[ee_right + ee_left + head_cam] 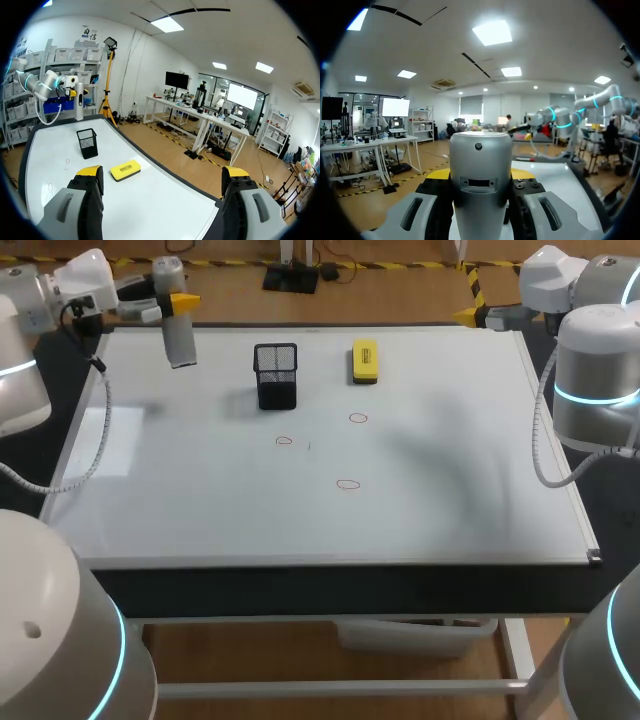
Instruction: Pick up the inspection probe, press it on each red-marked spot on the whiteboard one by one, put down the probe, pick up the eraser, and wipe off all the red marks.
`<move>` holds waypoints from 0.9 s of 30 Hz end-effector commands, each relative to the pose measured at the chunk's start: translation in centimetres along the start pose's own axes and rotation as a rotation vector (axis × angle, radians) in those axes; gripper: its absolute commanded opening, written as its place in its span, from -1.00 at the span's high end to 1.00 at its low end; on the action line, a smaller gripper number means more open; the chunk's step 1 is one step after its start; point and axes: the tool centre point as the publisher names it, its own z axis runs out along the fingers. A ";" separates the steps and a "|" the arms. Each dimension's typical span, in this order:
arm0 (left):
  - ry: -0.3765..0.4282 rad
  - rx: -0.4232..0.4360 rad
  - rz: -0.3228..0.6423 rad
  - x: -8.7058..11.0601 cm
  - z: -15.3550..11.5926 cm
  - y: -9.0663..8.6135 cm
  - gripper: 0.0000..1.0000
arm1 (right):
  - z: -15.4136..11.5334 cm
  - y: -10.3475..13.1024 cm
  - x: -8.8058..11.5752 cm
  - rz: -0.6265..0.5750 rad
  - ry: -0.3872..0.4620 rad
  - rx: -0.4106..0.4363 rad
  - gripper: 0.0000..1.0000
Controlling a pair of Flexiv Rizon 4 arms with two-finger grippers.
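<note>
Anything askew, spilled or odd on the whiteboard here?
Nothing stands out: the mesh holder stands upright, the eraser lies flat beside it, three red marks are unsmeared, and the left gripper holds the probe.

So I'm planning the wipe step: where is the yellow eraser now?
In the head view the yellow eraser lies flat on the whiteboard near its far edge, just right of the black mesh holder and beyond the red marks.

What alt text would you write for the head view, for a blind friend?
The left arm's fingers hold a silver probe near the whiteboard's far left corner. On the board are three red marks, a black mesh cup and a yellow eraser.
</note>
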 end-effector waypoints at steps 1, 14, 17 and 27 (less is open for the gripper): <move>-0.002 0.000 0.001 0.1 0.0 -0.1 1.00 | -0.4 -0.8 -0.4 0.017 -0.020 0.022 -1.00; -0.002 0.000 0.001 0.1 0.0 -0.1 1.00 | 1.3 -3.0 -0.6 -0.039 0.112 0.143 -1.00; -0.002 0.000 0.001 0.1 0.0 -0.1 1.00 | 1.9 -3.3 -0.6 -0.085 0.175 0.187 -1.00; -0.002 0.000 0.001 0.1 0.0 -0.1 1.00 | 3.9 -4.3 -1.1 -0.178 0.332 0.285 -1.00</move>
